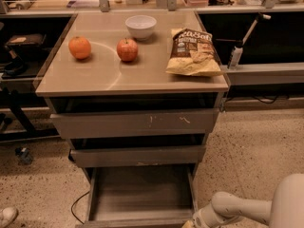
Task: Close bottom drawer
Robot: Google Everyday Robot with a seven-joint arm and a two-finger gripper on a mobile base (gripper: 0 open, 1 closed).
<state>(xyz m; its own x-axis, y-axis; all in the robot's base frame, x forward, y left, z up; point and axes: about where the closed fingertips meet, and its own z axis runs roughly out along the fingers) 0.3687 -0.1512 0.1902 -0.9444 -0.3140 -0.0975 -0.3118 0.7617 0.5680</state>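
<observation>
Seen from left to right, the grey-brown cabinet carries an orange (80,47), an apple (127,50), a white bowl (140,26) and a chip bag (194,51) on its tabletop (95,77). None of them lies in the way of the work below.

Under the tabletop, the scuffed top drawer (137,123) and the middle drawer (137,156) each stand slightly proud of the carcass. The bottom drawer (142,194) is pulled far out toward the camera, with its shallow wood-grain tray open to view. Its flat front runs left to right along the lower edge of the frame, and its slides run front to back into the cabinet.

The end effector (194,221) sits low at the drawer's front right corner, at the end of a white arm (232,207) that comes in from the right. From there the drawer lies to its left and away from the camera. By my judgement, the closing push must go straight along the slides into the cabinet. Pressing this far to the right of the front's middle may rack the tray.

The frame's lower edge cuts off the end effector and most of the drawer front. The end effector is clenched, but I cannot tell whether it touches the front or stands just beside it. A dark cable (78,205) lies on the floor to the left of the tray.
</observation>
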